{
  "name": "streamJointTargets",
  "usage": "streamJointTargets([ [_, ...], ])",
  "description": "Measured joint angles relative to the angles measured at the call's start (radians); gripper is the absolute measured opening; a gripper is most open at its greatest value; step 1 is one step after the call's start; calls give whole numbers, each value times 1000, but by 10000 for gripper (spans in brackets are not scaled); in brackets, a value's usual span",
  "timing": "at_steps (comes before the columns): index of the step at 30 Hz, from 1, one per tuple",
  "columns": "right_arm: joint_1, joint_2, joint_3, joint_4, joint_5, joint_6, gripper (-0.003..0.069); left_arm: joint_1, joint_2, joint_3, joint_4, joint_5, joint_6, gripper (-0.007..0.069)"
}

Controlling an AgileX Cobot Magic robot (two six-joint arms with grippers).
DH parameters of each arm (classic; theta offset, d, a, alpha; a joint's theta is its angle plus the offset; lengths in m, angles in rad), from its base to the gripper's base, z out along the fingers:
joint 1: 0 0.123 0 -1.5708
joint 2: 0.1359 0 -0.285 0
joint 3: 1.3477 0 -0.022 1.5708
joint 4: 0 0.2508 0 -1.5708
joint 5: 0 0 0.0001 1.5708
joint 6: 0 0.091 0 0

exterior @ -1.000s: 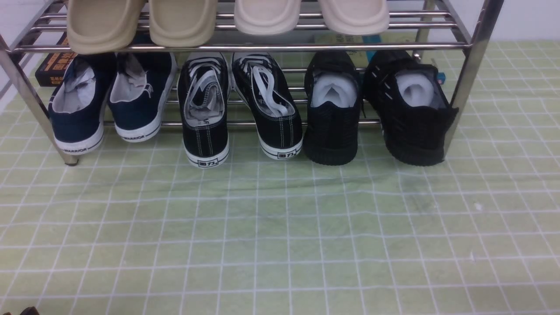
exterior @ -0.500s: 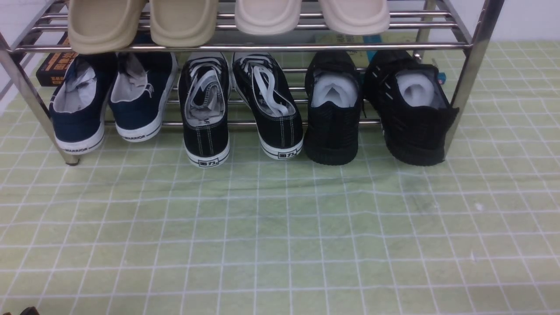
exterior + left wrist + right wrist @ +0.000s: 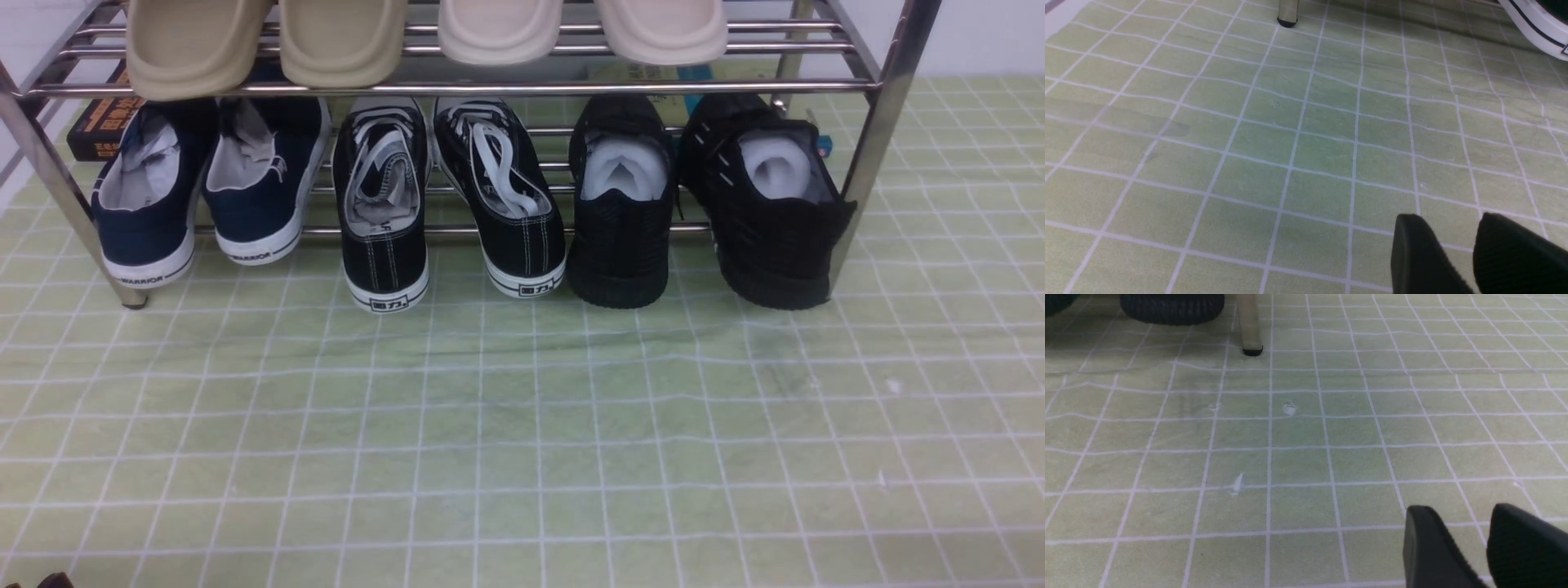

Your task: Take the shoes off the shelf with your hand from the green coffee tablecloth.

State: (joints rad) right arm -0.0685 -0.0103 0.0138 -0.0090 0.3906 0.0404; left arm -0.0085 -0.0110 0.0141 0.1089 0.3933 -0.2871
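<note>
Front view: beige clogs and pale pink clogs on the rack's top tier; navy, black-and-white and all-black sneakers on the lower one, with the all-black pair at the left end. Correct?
Not quite: the all-black sneakers sit at the right end of the lower tier, as the front view shows. The rest holds.

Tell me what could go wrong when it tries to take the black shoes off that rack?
The all-black shoe nearest the rack's right leg sits right against that leg, so pulling it out might snag or nudge the rack. The other all-black shoe sits close beside a black sneaker with a white sole, which the hand could bump or drag along. A thin black lace hangs between the all-black shoes and might catch.
</note>
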Motion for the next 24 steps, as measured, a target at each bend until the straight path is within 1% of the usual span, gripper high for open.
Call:
streamJointTargets([
  [1,0,0,0,9,-3,6,240,0,0,0,0,0,0,242],
  [3,0,0,0,102,-13,65,240,0,0,0,0,0,0,242],
  [4,0,0,0,132,-14,73,240,0,0,0,0,0,0,242],
  [5,0,0,3,260,-21,155,240,0,0,0,0,0,0,242],
  [6,0,0,5,341,-25,197,240,0,0,0,0,0,0,242],
  [7,0,0,6,417,-27,229,240,0,0,0,0,0,0,242],
  [8,0,0,8,460,-27,248,240,0,0,0,0,0,0,242],
  [9,0,0,9,546,-27,278,240,0,0,0,0,0,0,242],
  [10,0,0,9,596,-27,288,240,0,0,0,0,0,0,242],
  [12,0,0,9,661,-32,293,240,0,0,0,0,0,0,242],
  [15,0,0,9,704,-43,296,240,0,0,0,0,0,0,242],
  [18,0,0,-6,722,-38,247,239,0,0,0,0,0,0,242],
  [20,0,0,-67,723,-37,166,218,0,0,0,0,0,0,242],
  [22,0,10,-145,720,-41,81,178,0,0,0,0,0,0,242],
  [24,0,73,-288,699,-36,-48,83,0,0,0,0,0,0,242],
])
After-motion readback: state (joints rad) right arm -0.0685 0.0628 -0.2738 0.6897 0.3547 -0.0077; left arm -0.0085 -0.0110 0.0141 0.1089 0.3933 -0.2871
